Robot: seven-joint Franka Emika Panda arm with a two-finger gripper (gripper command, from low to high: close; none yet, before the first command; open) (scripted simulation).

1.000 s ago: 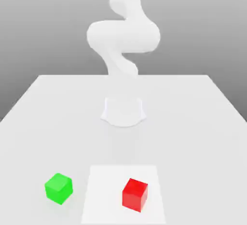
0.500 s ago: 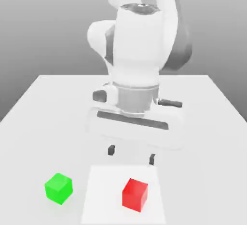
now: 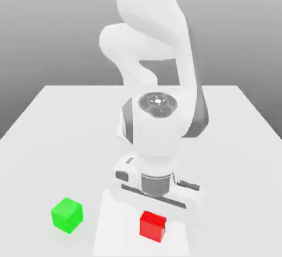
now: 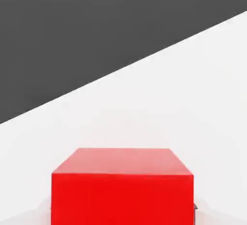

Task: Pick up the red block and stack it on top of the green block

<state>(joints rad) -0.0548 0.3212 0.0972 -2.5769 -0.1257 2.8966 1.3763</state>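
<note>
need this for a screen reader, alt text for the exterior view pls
A white robot arm bends low over a red block on a white table, its hand directly above the block. A green block sits apart toward the exterior view's left.

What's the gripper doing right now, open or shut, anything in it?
Gripper: down at the red block; open or shut cannot be told.

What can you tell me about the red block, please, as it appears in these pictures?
The red block is a small, plain, bright-red cube with smooth matte faces and crisp edges. It sits flat and upright on a paler patch of the white table, toward the exterior view's right of the green block and well apart from it. The robot's hand hangs directly above it, covering its upper rear part. In the hand view its top and one side face show, close up.
</note>
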